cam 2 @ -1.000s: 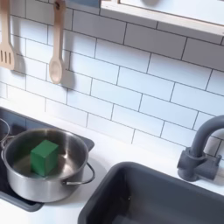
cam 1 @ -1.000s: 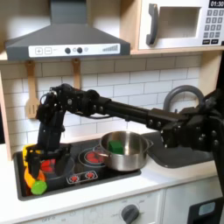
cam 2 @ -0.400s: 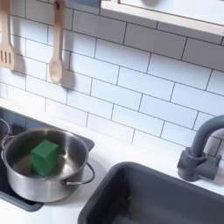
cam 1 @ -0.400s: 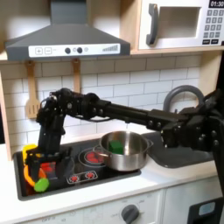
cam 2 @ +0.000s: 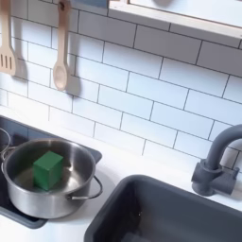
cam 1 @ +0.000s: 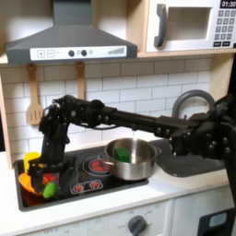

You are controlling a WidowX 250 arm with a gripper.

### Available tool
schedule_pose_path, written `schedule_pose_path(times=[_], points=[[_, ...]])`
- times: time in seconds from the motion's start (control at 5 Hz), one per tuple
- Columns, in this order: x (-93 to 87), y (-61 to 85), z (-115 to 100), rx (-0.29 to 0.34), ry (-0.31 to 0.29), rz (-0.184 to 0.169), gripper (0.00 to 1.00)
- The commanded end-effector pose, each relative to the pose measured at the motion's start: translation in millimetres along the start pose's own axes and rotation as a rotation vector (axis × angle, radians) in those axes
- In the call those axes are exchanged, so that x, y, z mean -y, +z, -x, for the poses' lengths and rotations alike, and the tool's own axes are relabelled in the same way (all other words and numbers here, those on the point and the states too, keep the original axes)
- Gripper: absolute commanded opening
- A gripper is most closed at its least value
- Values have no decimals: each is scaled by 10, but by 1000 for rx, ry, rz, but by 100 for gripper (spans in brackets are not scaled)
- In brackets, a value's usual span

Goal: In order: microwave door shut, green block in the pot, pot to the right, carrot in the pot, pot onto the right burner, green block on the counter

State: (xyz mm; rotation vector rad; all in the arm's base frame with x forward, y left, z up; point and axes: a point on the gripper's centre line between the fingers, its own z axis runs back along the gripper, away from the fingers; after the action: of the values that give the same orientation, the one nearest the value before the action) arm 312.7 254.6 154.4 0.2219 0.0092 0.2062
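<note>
In the first exterior view, a toy kitchen stands against a white tiled wall point(cam 1: 111, 88), with a grey range hood point(cam 1: 69, 41) above a black cooktop point(cam 1: 83, 180) set into the pale surface point(cam 1: 171, 189). The microwave door point(cam 1: 182, 26) at the upper right lies flush with its frame, shut, its grey handle on the first exterior view's left edge. The steel pot point(cam 1: 129, 158) sits at the cooktop's right edge, near the dark sink point(cam 1: 189, 164) and the grey faucet point(cam 1: 189, 103), with the green block point(cam 1: 121, 153) inside it. The black arm reaches across to the first exterior view's left, and the tool point(cam 1: 39, 181) hangs over the left burner, at the orange carrot point(cam 1: 41, 184), beside something yellow; it is open, not clenched on the carrot. Against a second ago, the tool sits slightly lower and the carrot's green end slightly higher and further toward the first exterior view's right, while the pot has not moved. In the second exterior view, the pot point(cam 2: 28, 194) rests on the cooktop's corner with the green block point(cam 2: 48, 169) upright on its floor, wooden utensils point(cam 2: 60, 47) hang on the tiles, and the sink point(cam 2: 180, 213) and faucet point(cam 2: 219, 161) fill the second exterior view's right; nothing here has changed.
</note>
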Motion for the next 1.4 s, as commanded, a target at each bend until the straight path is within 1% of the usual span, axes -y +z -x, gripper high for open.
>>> schedule_pose_path(times=[0.0, 0.2, 0.4, 0.6, 0.8, 1.0, 1.2], points=[[77, 1, -8, 1, -4, 23, 100], [69, 14, -16, 6, 9, 25, 100], [76, 18, -36, 16, 21, 39, 100], [165, 41, -81, 26, 6, 48, 100], [161, 44, -75, 26, 25, 55, 100], [86, 37, -14, 19, 127, 78, 100], [94, 34, 17, -5, 152, 90, 100]])
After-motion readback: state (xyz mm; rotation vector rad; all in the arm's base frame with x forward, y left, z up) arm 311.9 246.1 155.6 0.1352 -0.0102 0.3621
